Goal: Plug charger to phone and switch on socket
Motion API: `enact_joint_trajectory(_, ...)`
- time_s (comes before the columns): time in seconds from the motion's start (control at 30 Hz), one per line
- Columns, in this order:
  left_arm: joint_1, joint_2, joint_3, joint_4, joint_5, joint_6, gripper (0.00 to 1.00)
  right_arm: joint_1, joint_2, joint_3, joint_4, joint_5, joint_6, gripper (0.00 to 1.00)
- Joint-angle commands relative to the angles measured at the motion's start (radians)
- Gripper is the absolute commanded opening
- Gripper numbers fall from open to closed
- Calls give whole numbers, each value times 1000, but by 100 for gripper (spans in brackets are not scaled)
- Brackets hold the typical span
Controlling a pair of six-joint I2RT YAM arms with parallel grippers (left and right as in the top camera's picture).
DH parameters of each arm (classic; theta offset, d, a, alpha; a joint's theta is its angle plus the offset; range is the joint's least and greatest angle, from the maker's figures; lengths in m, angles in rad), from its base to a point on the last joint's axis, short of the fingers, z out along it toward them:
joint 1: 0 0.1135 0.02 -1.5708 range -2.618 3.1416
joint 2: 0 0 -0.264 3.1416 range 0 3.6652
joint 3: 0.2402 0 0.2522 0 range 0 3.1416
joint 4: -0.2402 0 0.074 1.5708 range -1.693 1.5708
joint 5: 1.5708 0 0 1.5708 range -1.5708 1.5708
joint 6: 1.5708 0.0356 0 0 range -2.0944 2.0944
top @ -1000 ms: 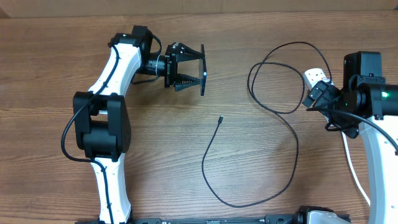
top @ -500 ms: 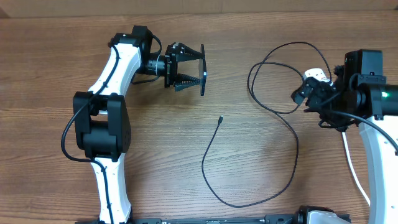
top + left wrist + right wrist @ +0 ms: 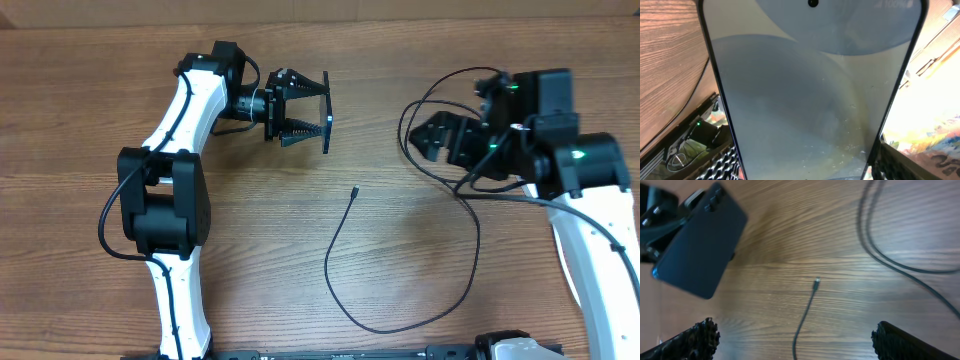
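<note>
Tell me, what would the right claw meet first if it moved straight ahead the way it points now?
Most likely the charger's connector tip, lying on the table straight ahead of the open right claw. Depth is unclear.

Robot lab bench, left arm (image 3: 185,120), right arm (image 3: 590,235), wooden table (image 3: 80,120)
</note>
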Motion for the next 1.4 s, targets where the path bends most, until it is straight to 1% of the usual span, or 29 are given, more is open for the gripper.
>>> enact_joint_trajectory(0.0, 10, 0, 29, 0, 62, -2, 74, 92, -7, -2, 37, 98, 50, 100)
enact_joint_trajectory(0.27, 10, 0, 29, 0, 61, -2, 74, 317, 12, 24, 90, 286, 46, 100)
enact_joint_trajectory(0.37, 10, 0, 29, 0, 61, -2, 74, 368, 56, 88, 74, 288, 47, 100)
enact_joint_trajectory(0.5, 10, 0, 29, 0, 61, -2, 74, 410, 165, 221, -2, 301, 52, 99)
enact_joint_trajectory(0.6, 10, 0, 29, 0, 61, -2, 74, 441, 246, 313, -57, 399, 101, 99)
enact_joint_trajectory(0.7, 10, 0, 29, 0, 61, -2, 74, 474, 283, 349, -43, 437, 132, 99)
enact_joint_trajectory(0.77, 10, 0, 29, 0, 61, -2, 74, 496, 290, 349, -13, 460, 168, 100)
enact_joint_trajectory(0.83, 10, 0, 29, 0, 61, -2, 74, 531, 295, 349, 3, 566, 244, 96)
enact_joint_trajectory(0.97, 10, 0, 29, -4, 62, -8, 74, 599, 297, 349, 19, 768, 357, 96)
enact_joint_trajectory(1.07, 10, 0, 29, -4, 62, -15, 74, 637, 297, 349, 39, 826, 405, 96)
enact_joint_trajectory(1.17, 10, 0, 29, -4, 62, -39, 74, 654, 304, 349, 53, 843, 445, 96)
enact_joint_trajectory(1.3, 10, 0, 29, -4, 62, -59, 74, 655, 341, 349, 60, 844, 454, 88)
enact_joint_trajectory(1.33, 10, 0, 29, -4, 62, -58, 74, 655, 354, 349, 59, 844, 454, 84)
enact_joint_trajectory(1.37, 10, 0, 29, -4, 62, -58, 74, 655, 369, 349, 59, 844, 453, 78)
